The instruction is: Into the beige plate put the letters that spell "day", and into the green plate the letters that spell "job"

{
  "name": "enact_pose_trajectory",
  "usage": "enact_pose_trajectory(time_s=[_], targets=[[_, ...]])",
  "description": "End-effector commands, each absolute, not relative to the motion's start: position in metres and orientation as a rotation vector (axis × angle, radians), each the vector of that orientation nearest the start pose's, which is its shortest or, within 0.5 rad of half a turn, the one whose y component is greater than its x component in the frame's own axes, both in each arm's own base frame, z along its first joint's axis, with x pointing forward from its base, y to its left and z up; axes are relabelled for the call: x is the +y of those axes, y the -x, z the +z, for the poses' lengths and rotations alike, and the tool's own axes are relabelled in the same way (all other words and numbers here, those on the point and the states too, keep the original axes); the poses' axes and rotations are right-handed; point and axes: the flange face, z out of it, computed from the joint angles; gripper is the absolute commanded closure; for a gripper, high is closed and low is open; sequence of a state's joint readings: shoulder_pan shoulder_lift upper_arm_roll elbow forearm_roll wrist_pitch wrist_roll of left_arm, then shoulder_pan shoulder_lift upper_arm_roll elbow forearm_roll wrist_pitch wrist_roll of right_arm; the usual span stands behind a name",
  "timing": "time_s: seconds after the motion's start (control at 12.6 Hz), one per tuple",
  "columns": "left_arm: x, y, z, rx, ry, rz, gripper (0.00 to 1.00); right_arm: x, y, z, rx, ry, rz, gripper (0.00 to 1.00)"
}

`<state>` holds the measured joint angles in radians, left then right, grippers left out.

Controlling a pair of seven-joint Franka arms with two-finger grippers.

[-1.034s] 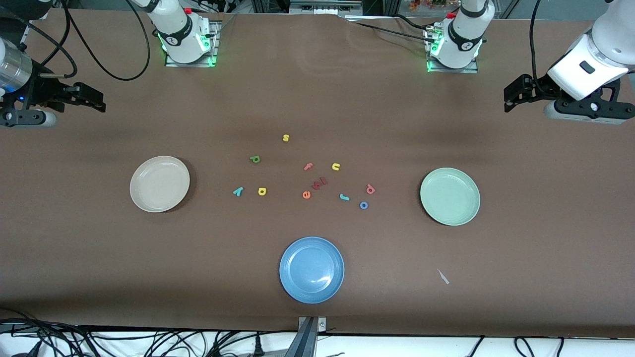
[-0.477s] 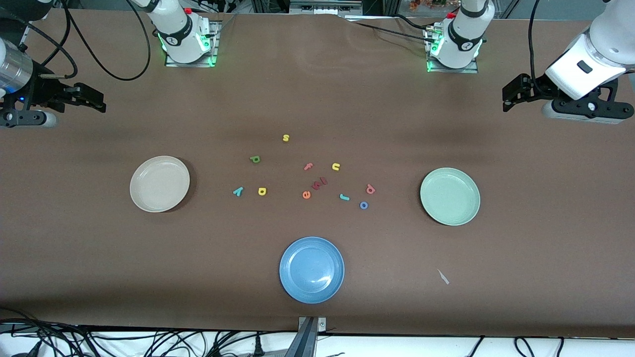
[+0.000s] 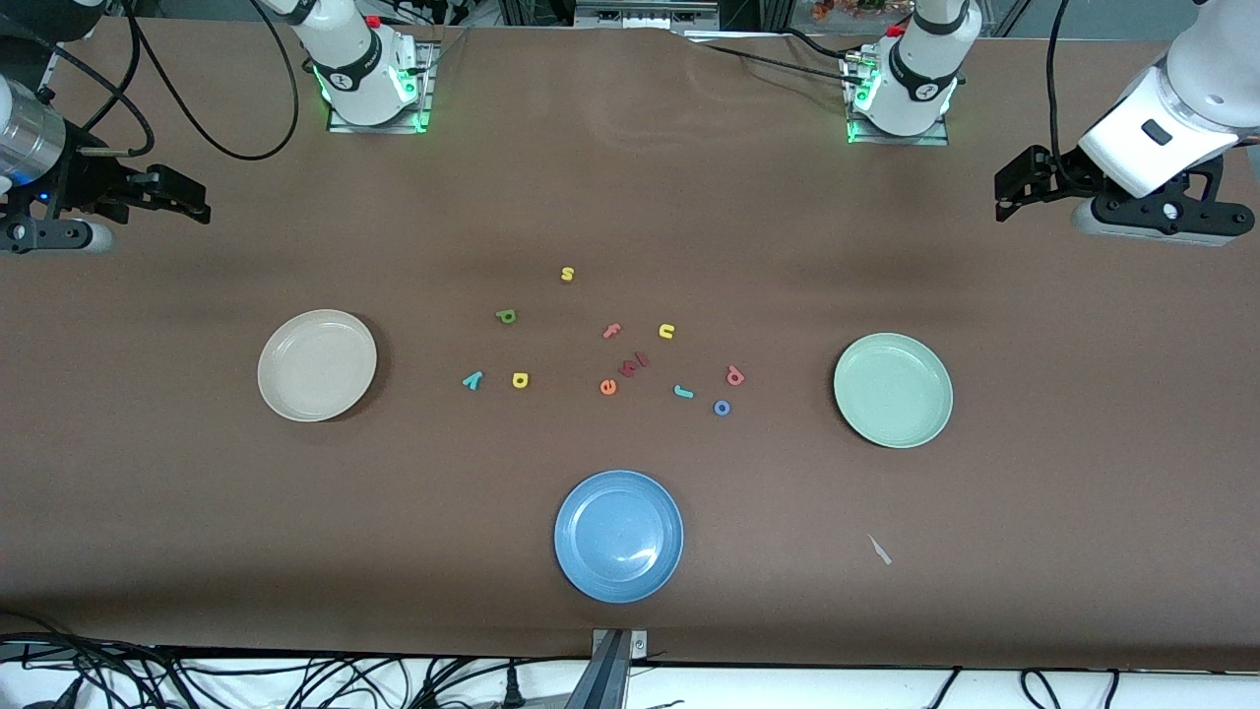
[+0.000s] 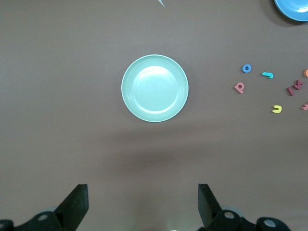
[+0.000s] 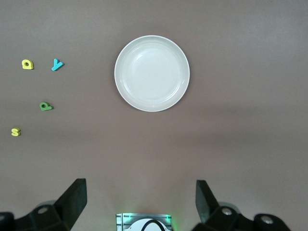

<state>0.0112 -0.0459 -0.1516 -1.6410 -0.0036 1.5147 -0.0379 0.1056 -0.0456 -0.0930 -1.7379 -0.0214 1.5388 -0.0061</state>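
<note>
Plates first: the beige plate sits bare toward my right arm's end of the desk, the green plate bare toward my left arm's end, and a blue plate lies between them, nearer the front camera.

My left gripper hangs over bare desk near its own end, jaws wide apart and holding nothing; my right gripper hangs over its end likewise, jaws apart.

Between the plates lie the letters. On the beige side: the green d, with the yellow a and the teal y side by side nearer the camera. On the green side: the salmon-pink b, the blue o just beside it, and the teal j close by.

Among them sit a yellow s, a yellow u, a pink f, an orange e, and dark red pieces, perhaps two letters touching.

A small pale scrap lies nearer the camera than the green plate.
</note>
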Motion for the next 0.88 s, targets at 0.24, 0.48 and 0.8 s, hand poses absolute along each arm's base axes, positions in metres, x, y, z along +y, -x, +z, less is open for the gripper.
enact_pose_trajectory(time_s=[0.24, 0.48, 0.8], targets=[[-0.0832, -0.5231, 0.6277, 0.156, 3.114, 0.118, 0.00, 0.0077, -0.5295, 0.5704, -0.032, 3.170, 0.255, 0.00], [-0.0768, -0.5246, 0.6284, 0.141, 3.109, 0.114, 0.00, 0.0079, -0.5295, 0.5704, -0.032, 3.168, 0.255, 0.00], [-0.0758, -0.5242, 0.6287, 0.139, 3.108, 0.119, 0.00, 0.0085, -0.5297, 0.5705, -0.034, 3.170, 0.253, 0.00]])
